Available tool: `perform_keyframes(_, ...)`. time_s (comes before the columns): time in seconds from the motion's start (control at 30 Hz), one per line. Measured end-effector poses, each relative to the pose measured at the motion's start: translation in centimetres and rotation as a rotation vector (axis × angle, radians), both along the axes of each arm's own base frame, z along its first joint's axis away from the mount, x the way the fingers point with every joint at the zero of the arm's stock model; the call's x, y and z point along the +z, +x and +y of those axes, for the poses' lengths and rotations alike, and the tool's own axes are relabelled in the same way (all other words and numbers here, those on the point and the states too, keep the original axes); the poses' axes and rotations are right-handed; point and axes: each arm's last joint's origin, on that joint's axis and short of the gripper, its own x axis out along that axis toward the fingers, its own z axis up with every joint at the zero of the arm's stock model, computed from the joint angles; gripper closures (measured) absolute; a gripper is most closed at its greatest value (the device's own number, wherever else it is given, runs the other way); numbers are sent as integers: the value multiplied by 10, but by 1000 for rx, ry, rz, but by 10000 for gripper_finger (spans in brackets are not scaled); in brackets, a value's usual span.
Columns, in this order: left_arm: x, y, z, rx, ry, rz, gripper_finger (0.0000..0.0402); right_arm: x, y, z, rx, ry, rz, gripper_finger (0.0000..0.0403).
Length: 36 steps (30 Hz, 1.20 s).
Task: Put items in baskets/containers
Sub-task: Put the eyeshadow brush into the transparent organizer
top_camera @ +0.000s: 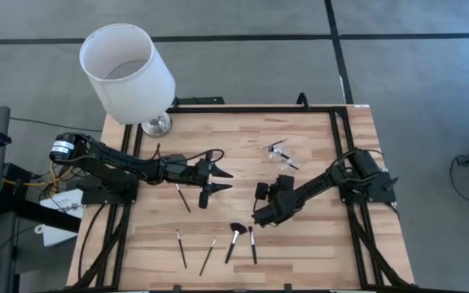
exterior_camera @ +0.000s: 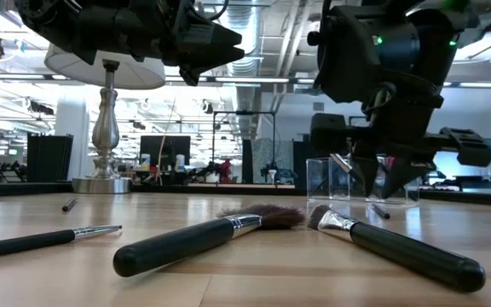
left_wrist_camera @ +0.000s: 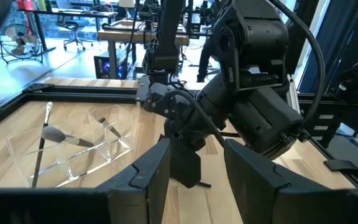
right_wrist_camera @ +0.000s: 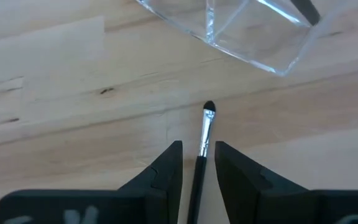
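Observation:
Several slim black-handled brushes lie flat near the table's near edge, among them a fluffy-headed one (top_camera: 234, 239) and thin ones (top_camera: 181, 248) (top_camera: 252, 244); another (top_camera: 183, 198) lies mid-table. The clear container (top_camera: 281, 155) stands toward the far right with brushes inside. My right gripper (top_camera: 260, 214) (right_wrist_camera: 199, 152) is low over the table, open by a narrow gap. Its fingers stand on either side of a thin brush (right_wrist_camera: 204, 134), whose tip points at the container (right_wrist_camera: 253, 31). My left gripper (top_camera: 218, 181) (left_wrist_camera: 197, 180) hovers open above the table's middle.
A lamp with a big white shade (top_camera: 126, 72) and a silver base (top_camera: 156, 124) stands at the far left corner. A black frame (top_camera: 336, 122) runs along the table's edges. Bare wood (top_camera: 243, 134) lies between the lamp and the container.

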Motion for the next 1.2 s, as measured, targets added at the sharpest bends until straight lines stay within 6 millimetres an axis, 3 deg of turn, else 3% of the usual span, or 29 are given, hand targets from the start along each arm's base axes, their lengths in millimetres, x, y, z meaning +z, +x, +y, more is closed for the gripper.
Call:
perform_keyframes(0.47,-1,0,0,0,1,7,252,-14,-6,-5,-28,4,-44,317)
perform_keyframes(0.6,-1,0,0,0,1,8,252,-27,-7,-5,-4,-39,-57,317)
perform_keyframes(0.93,-2,0,0,0,2,16,252,-68,-3,26,159,-305,17,317)
perform_keyframes(1.2,-5,-2,0,0,3,28,252,-85,-3,30,167,-396,134,352)
